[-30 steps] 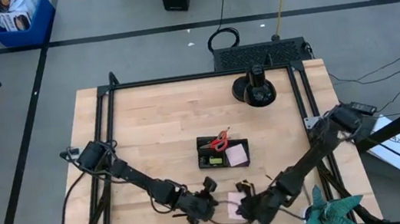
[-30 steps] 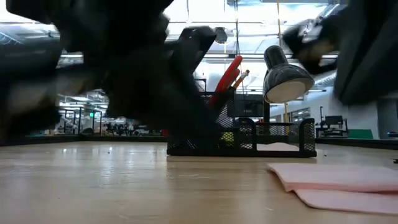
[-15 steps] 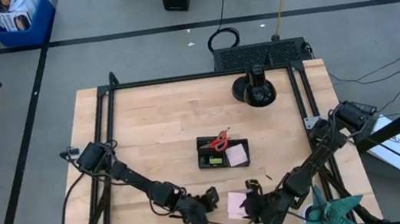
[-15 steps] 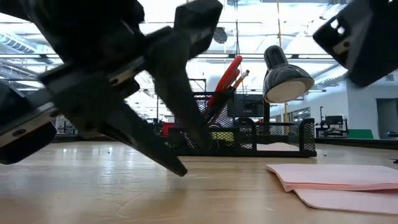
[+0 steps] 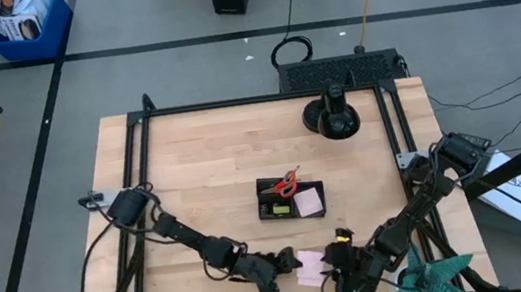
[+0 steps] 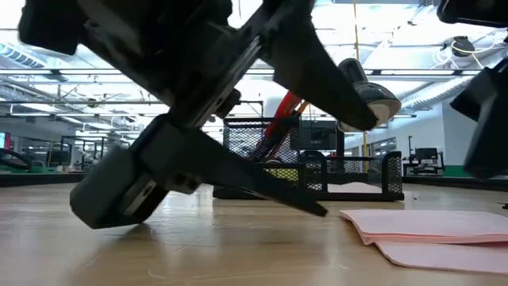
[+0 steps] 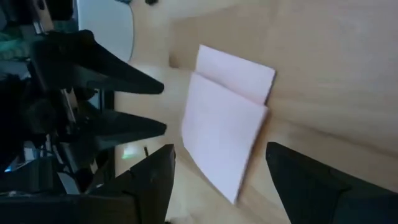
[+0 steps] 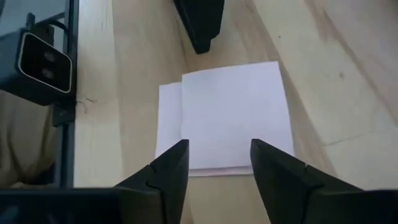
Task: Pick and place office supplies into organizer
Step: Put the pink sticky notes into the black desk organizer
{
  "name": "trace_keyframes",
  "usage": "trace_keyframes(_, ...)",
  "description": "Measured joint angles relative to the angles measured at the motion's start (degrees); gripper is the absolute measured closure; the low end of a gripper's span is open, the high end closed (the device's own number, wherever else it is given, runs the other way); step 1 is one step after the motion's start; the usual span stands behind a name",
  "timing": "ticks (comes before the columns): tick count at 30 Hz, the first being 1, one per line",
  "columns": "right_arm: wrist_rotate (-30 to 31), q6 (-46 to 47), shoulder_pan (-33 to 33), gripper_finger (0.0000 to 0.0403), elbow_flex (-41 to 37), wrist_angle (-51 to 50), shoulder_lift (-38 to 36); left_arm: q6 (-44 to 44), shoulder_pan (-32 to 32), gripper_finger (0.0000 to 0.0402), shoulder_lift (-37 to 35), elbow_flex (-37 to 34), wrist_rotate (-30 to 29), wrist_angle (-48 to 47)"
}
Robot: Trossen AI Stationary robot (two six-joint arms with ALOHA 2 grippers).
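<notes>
Two pincers flank the pink sticky notes lying flat on the desk near its front edge, the sheets slightly offset from each other. The left pincer stands just beside them with fingers spread, holding nothing; the right pincer faces it from the other side, likewise open and empty. The black organizer sits mid-desk, well apart, with red-handled scissors standing in it.
</notes>
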Motion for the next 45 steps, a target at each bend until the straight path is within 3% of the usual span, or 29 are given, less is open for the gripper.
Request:
trace_keyframes(8,0.02,8.05,0.26,0.0252,-1.31,0.09,0.00,-3.28,1.23,0.0144,0.82,2.36,6.96,-4.70)
trace_keyframes(14,-0.02,10.92,0.24,0.0255,-3.89,0.98,0.00,-3.78,2.35,0.0144,0.78,2.76,8.43,-7.99)
trace_keyframes(23,-0.10,2.87,-2.43,0.0262,-8.89,17.66,0.94,-3.83,3.96,0.0144,1.09,2.76,12.55,-7.70)
trace_keyframes(39,-3.30,-2.36,-4.81,0.0269,-9.03,23.67,4.35,-3.62,4.99,0.0145,2.55,2.98,14.58,-6.13)
trace_keyframes(45,-3.55,-1.61,-5.31,0.0269,-9.29,23.60,4.35,-5.08,5.32,0.0178,2.59,3.01,18.48,-6.49)
